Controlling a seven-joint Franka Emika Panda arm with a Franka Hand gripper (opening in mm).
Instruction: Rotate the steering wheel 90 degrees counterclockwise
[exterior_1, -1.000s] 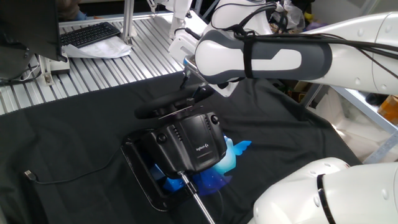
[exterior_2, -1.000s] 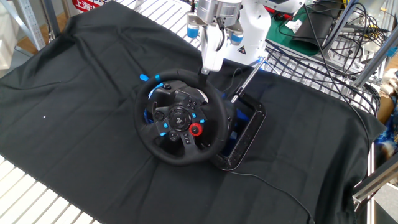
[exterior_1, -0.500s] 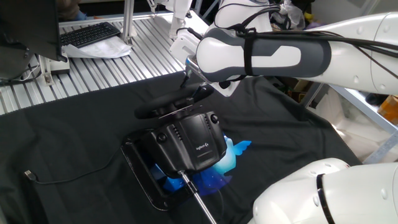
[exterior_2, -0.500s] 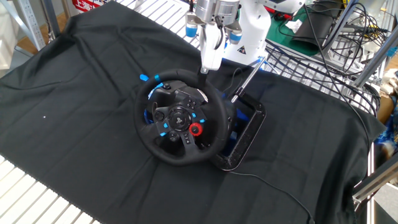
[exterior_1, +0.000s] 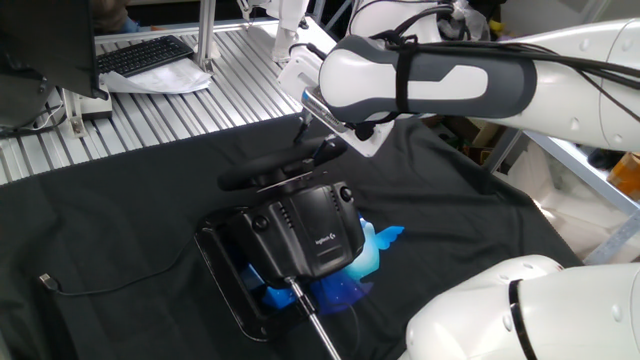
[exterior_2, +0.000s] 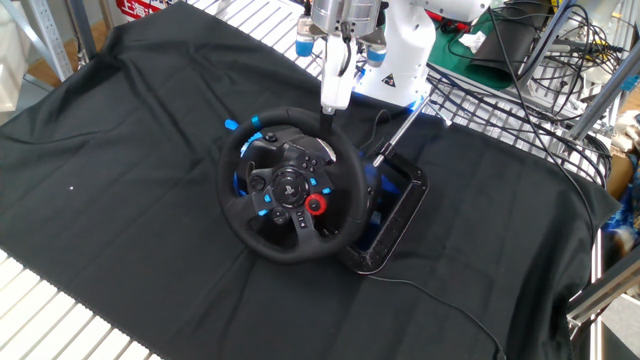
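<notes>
Two views, one fixed view first:
Steering wheel (exterior_1: 262, 177): edge-on dark bar behind housing (exterior_1: 305, 232).
Logo: white, unreadable.
Other fixed view:
Gripper (exterior_2: 333, 103): at rim top.
Jaws: closure unclear.
Hub: red dial, blue accents.
Cloth (exterior_2: 120, 140): black.

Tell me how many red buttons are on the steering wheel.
1: a red button on the steering wheel hub, lower right of the centre logo. Others may be hidden in the rear view.

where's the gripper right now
In the other fixed view the gripper hangs just above the top of the steering wheel, toward the table's far side.
</notes>
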